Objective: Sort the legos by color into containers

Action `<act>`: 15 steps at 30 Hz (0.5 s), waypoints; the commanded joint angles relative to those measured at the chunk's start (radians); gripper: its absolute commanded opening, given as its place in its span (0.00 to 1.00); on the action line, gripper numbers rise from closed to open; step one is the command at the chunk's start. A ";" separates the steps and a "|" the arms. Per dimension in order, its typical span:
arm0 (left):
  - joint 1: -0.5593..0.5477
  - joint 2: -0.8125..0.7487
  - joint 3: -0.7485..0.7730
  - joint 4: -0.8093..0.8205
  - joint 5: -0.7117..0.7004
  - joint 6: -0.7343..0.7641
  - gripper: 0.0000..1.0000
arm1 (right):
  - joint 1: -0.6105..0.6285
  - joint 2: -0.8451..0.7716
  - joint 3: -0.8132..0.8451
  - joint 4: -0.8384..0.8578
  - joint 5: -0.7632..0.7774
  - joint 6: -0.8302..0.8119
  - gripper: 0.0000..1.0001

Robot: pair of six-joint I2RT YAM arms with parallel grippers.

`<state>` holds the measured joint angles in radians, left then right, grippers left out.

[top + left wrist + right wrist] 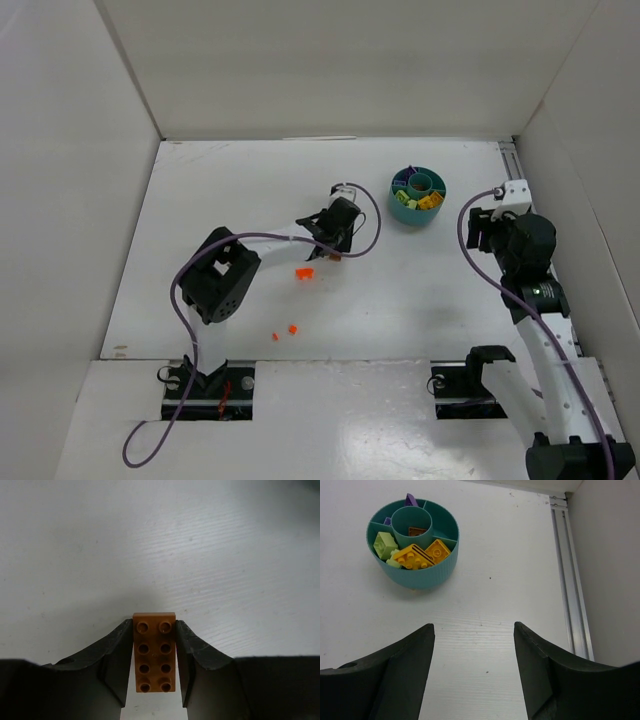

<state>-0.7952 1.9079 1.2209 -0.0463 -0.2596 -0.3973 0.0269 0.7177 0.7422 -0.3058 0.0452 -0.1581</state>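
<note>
Holding a brown lego (154, 652) by its long sides, my left gripper (154, 624) is clamped on it mid-counter; bare table (200, 555) lies open ahead of it; the teal dish (420, 577) stands near the far edge, right of centre, with yellow-orange legos (415, 556) and light green legos (385, 544) in its outer compartments; my right gripper (472, 630) hangs spread and empty by the rail (570, 580) on the right edge; orange legos (305, 272) lie loose nearer the near edge.

Lighting: bright, even, overhead. Shadows: soft, faint on table (400, 300). Focus: sharp; no glare; wrist views slightly wide-angle.
</note>
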 commanded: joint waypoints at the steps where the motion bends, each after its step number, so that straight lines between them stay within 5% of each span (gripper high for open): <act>1: -0.006 -0.130 0.086 0.147 -0.001 -0.008 0.12 | -0.004 -0.031 -0.015 0.030 0.045 -0.009 0.70; 10: -0.015 -0.113 0.170 0.548 -0.015 0.034 0.18 | -0.004 -0.158 -0.075 0.007 0.087 0.009 0.70; 15: -0.015 0.034 0.330 0.744 -0.036 0.060 0.18 | -0.004 -0.216 -0.095 0.007 0.111 0.019 0.71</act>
<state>-0.8055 1.8744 1.4494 0.4904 -0.2752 -0.3664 0.0269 0.5343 0.6472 -0.3222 0.1287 -0.1562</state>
